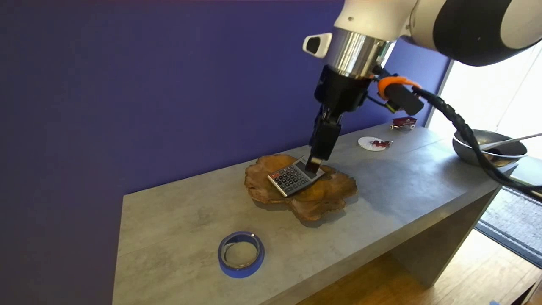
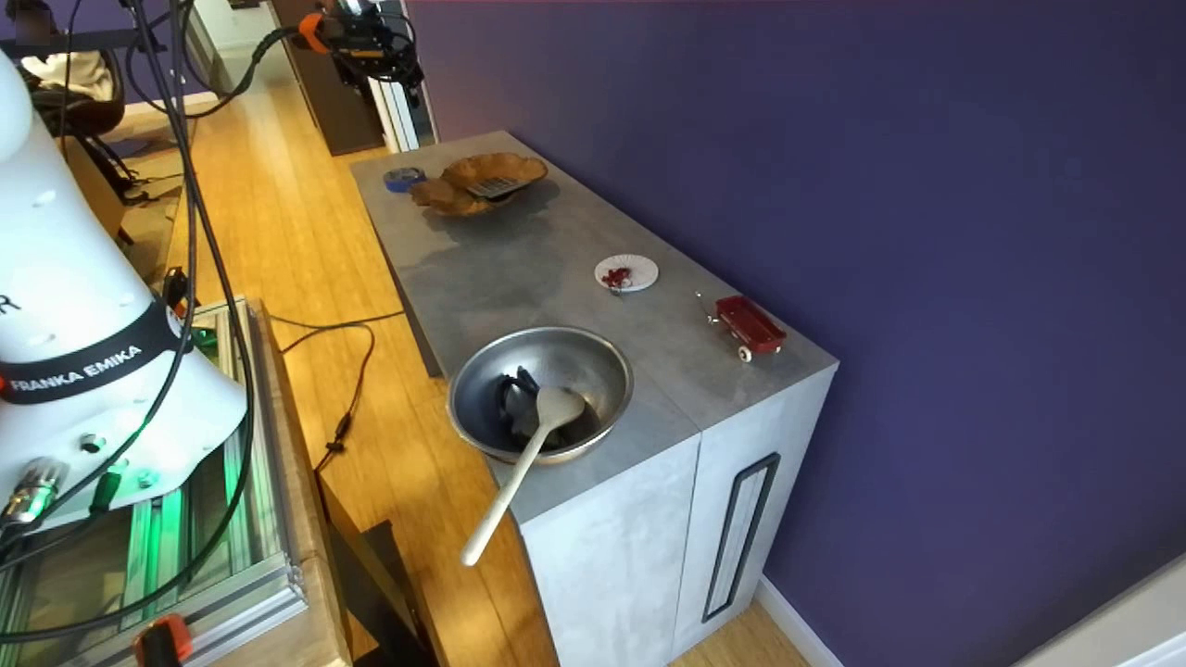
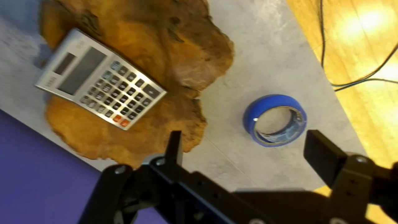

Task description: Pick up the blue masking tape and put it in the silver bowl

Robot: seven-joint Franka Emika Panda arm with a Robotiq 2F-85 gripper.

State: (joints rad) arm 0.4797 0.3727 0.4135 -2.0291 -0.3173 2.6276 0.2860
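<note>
Wrist view | claw spread wide | aimed dn abv cntr | blue tape apart fr wood slab

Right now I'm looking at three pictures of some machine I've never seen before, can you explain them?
It's a robot arm ending in a two-fingered gripper. Two pictures look on from outside; the third is taken from its wrist, looking down past the gripper. On the grey countertop are a ring of blue masking tape, a wooden slab with a calculator on it, a white plate, a little red wagon and a silver bowl with a spoon in it. Nothing is held: the gripper is open.
</note>
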